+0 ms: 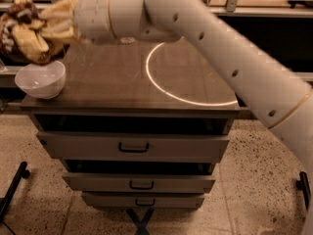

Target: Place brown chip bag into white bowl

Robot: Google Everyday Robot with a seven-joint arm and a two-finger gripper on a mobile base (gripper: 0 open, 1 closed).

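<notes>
The brown chip bag is up in the air at the far left, crumpled and hanging just above the far rim of the white bowl, not in it yet. The gripper sits right at the bag's right end, above the left side of the cabinet top, and since the bag hangs clear of any surface I judge it clamped on the bag. So the pick-up and carry look done; what is left is lining up, lowering and letting go. The bowl stands empty on the near left corner, tight against both the left edge and the near edge, so a nudge could push it off. Part of the bag hangs out past that left edge, and it looks longer than the bowl is wide, so it may drape over the rim. To the right there is plenty of room: a bright light ring on the wood, a small bottle at the far edge, and the arm sweeping in from the right above it all.
</notes>
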